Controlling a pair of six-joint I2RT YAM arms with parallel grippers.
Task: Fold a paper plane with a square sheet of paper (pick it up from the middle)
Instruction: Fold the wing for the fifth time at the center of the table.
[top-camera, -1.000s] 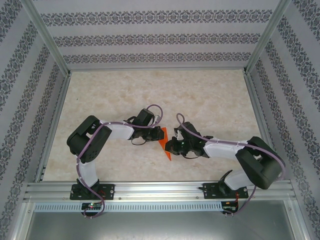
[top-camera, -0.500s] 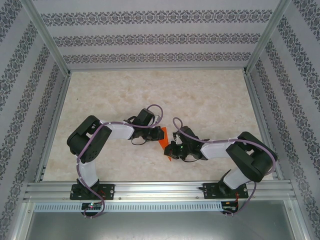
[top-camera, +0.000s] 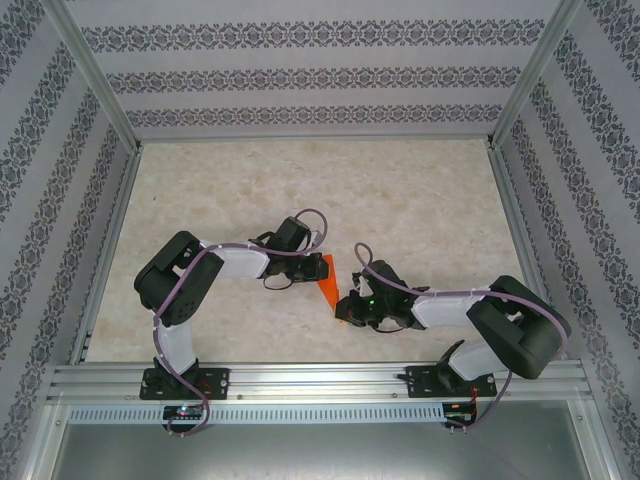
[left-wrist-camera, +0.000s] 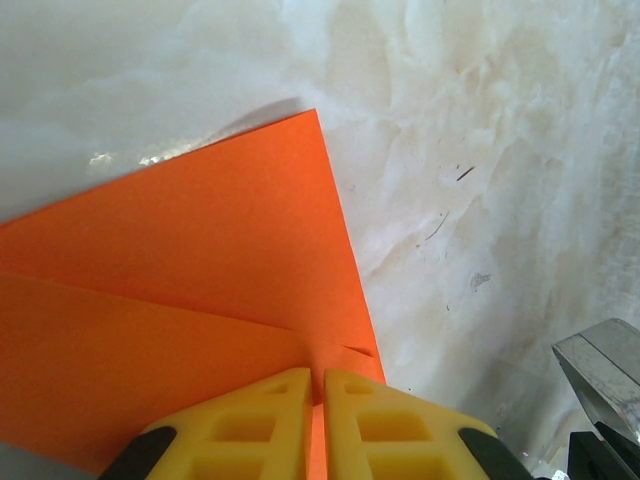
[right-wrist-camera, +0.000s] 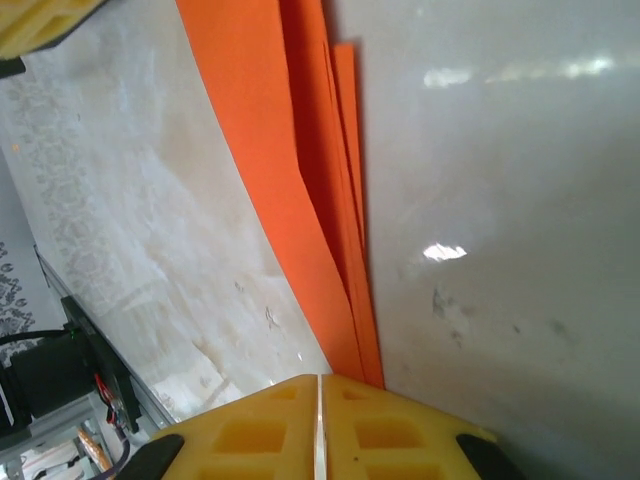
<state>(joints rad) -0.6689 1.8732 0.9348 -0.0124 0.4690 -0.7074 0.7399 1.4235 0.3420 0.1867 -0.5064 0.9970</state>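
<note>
A pale marbled table (top-camera: 420, 200) lies inside patterned walls (top-camera: 300, 75), and both arms reach in over its near middle, the left arm (top-camera: 190, 280) from the left and the right arm (top-camera: 500, 320) from the right. Between them the orange paper (top-camera: 327, 277) lies folded into a narrow wedge on the table, broad end toward the left arm, tip toward the right. In the left wrist view its layers overlap along a slanted crease. The left gripper (left-wrist-camera: 317, 385) has its yellow fingers pressed together on the broad end of the paper; the right gripper (right-wrist-camera: 319, 385) is likewise closed, pressing on the narrow tip where the stacked edges meet it
</note>
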